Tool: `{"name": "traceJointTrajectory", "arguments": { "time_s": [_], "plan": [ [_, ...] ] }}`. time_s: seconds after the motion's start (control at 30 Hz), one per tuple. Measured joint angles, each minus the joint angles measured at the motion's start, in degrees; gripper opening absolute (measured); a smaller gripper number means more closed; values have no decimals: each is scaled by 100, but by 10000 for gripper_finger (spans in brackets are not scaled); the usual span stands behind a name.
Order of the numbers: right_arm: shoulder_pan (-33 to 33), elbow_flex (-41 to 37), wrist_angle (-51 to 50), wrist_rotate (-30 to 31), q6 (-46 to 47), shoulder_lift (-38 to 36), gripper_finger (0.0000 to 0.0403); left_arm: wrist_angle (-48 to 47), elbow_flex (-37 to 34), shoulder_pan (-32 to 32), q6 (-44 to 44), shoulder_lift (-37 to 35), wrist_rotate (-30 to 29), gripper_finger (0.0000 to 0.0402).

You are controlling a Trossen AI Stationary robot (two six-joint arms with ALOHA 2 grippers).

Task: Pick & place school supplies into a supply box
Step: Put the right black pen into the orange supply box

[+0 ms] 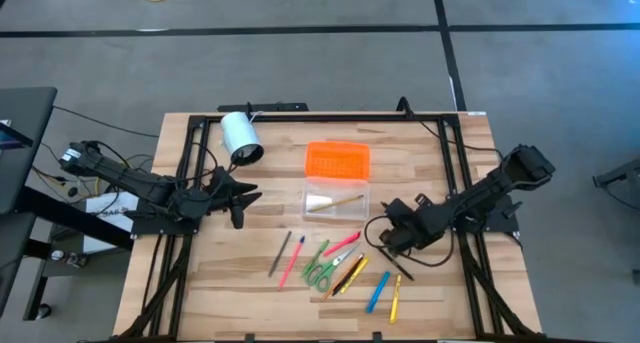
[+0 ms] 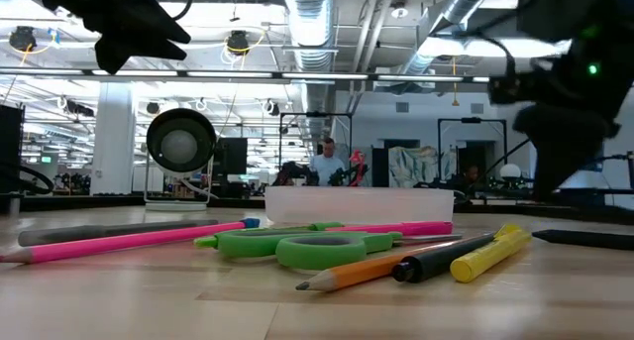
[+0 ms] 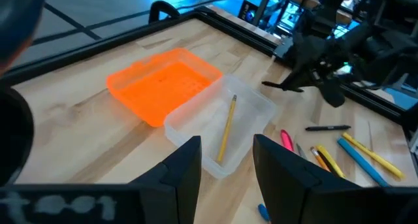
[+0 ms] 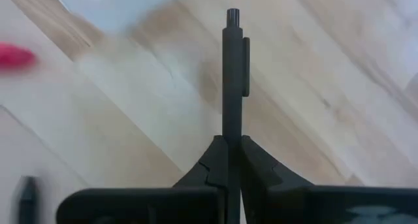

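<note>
Pale wood planks make up the table [image 1: 250, 283], and at the left of the high view the left gripper [image 1: 243, 197] waits above the boards beside a white cylinder [image 1: 240, 138], its two dark fingers [image 3: 184, 168] parted with nothing between them.

Centre frame sits the supply box: its clear tray [image 1: 335, 202] already holds one yellow pencil [image 1: 345, 200], and the orange lid [image 1: 337, 160] lies open just above it, touching the tray's upper edge. Below the tray the remaining school supplies are scattered — a grey pencil [image 1: 279, 253], a pink pencil [image 1: 292, 263], green-handled scissors [image 1: 320, 268], a pink pen [image 1: 343, 245], an orange pencil [image 1: 345, 275], a blue pen [image 1: 377, 291] and a yellow pen [image 1: 396, 296].

At centre right the right gripper [image 1: 388, 238] is raised above the table, just right of the tray. Its wrist view shows the jaws closed tight on a dark pen [image 4: 233, 80], which sticks straight out ahead of the fingertips over the wood.

The step in hand looks like the pick of this pen — the grasp seems made, the carry just begun. The next move calls for a short swing left over the tray, and a turn of the wrist so the pen lies along the tray's length before release.
</note>
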Motion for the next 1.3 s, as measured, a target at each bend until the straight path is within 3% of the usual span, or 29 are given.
{"name": "traceJointTrajectory", "arguments": {
  "time_s": [0.27, 0.53, 0.97, 1.07, 1.3],
  "plan": [
    [-278, 282, -65, 479, -554, -548, 0, -1, 0, 2, 51, 0, -103, 127],
    [-929, 646, 774, 519, -2151, -718, 0, 0, 1, 2, 66, 0, -190, 127],
    [-2118, 680, 3427, -761, -4234, 60, 2, 0, 2, 2, 63, 0, -227, 127],
    [-2277, 674, 3609, -1134, -4389, 404, 3, 2, 2, 3, 55, 0, -229, 127],
    [-2357, 705, 3663, -1281, -4405, 745, 6, 2, 2, 2, -47, 0, -220, 127]
  ]
}}
